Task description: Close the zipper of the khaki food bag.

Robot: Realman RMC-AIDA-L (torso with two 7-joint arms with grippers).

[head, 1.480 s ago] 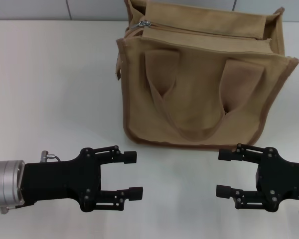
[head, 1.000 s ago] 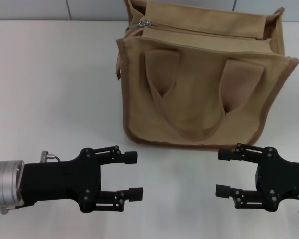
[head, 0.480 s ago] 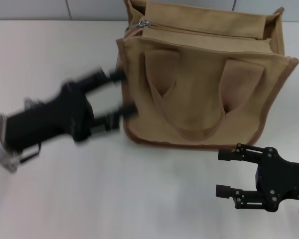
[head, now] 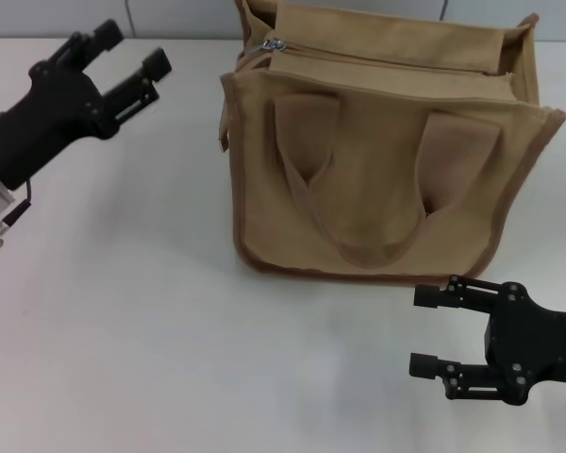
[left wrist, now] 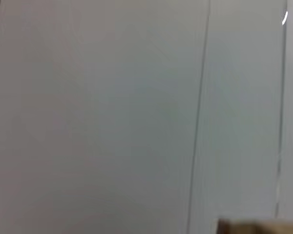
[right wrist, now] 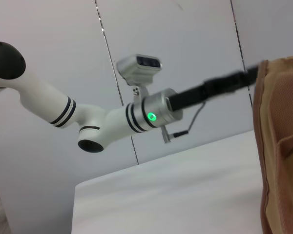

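The khaki food bag (head: 377, 160) stands on the white table at the back middle, its handles lying flat on the front face. Its zipper (head: 387, 64) runs along the top panel, with the silver pull tab (head: 274, 44) at the bag's left end. My left gripper (head: 132, 52) is open and empty, raised at the far left, to the left of the pull tab and apart from the bag. My right gripper (head: 423, 330) is open and empty, low near the table's front right, in front of the bag. The bag's edge also shows in the right wrist view (right wrist: 278, 161).
The white table (head: 123, 311) stretches bare to the left and front of the bag. A grey panelled wall (left wrist: 136, 97) stands behind. The left arm (right wrist: 112, 117) shows in the right wrist view.
My left gripper has risen from the table's front left and swung back to the far left, near the bag's top left corner. The right gripper has stayed put.
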